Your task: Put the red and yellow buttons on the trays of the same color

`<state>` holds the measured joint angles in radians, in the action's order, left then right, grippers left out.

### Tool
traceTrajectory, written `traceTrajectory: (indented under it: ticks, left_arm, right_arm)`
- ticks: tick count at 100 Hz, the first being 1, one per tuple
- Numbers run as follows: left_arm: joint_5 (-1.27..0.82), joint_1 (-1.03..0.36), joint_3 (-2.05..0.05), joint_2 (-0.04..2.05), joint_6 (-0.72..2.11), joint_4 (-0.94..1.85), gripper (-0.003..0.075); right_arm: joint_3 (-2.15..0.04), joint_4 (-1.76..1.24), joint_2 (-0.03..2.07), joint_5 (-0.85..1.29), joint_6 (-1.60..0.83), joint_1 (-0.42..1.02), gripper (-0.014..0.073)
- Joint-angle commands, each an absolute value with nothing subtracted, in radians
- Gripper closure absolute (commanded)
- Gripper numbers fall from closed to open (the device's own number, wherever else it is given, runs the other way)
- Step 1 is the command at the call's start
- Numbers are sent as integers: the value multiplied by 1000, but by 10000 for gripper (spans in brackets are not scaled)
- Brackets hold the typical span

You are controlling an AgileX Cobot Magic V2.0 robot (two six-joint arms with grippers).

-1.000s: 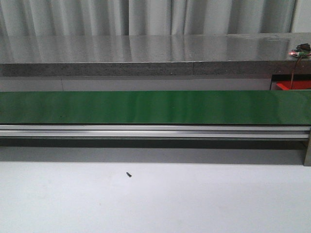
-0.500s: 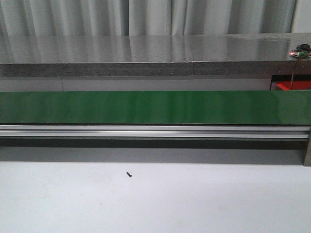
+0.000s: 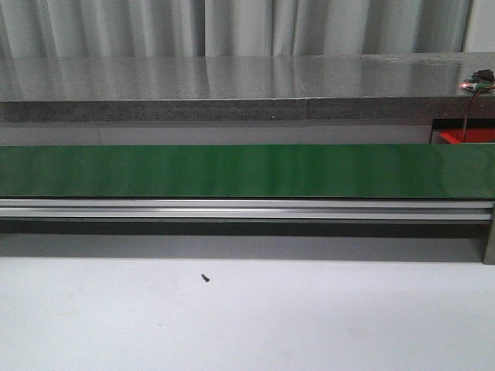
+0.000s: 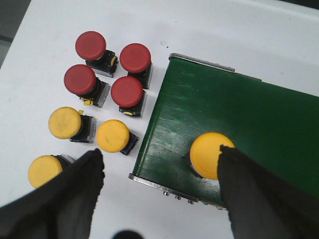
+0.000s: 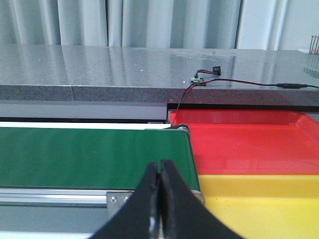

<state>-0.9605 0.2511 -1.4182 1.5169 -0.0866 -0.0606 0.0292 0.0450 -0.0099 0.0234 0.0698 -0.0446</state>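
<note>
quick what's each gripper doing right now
Left gripper: open, empty, above a yellow button on the green belt.
Right gripper: shut, empty.

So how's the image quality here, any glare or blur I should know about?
Front view: soft sheen streaks the green belt and grey counter. Left wrist view: buttons sharp, the left gripper fingers blurred. Right wrist view: glossy reflections on the red tray.

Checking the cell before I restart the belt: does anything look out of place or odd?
One thing: a small dark screw-like bit lies loose on the white table in front of the green conveyor belt. Otherwise the red buttons and yellow buttons sit upright.
</note>
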Motion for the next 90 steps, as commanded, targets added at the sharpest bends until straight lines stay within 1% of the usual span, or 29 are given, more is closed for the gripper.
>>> traceTrajectory:
  ticks: [1,18,46,64,90]
  left_arm:
    - [-920,261,-1451,1474,-97,-86,239]
    - [-916,371,-1451,1474,-123,-34,239]
    - [-937,508,-1451,1510,-121,-39,230]
    - [-956,543,-1449,1572,-111,-43,170]
    - [-979,546,-1449,1677,-111,-56,169]
  right_arm:
    - [11,56,-27,-57,64,-51,661]
    - [11,56,-27,-57,64,-51,661]
    - [11,56,-27,-57,64,-51,661]
    - [11,56,-27,-57,64,-51,661]
    - [11,56,-27,-57,64,-51,661]
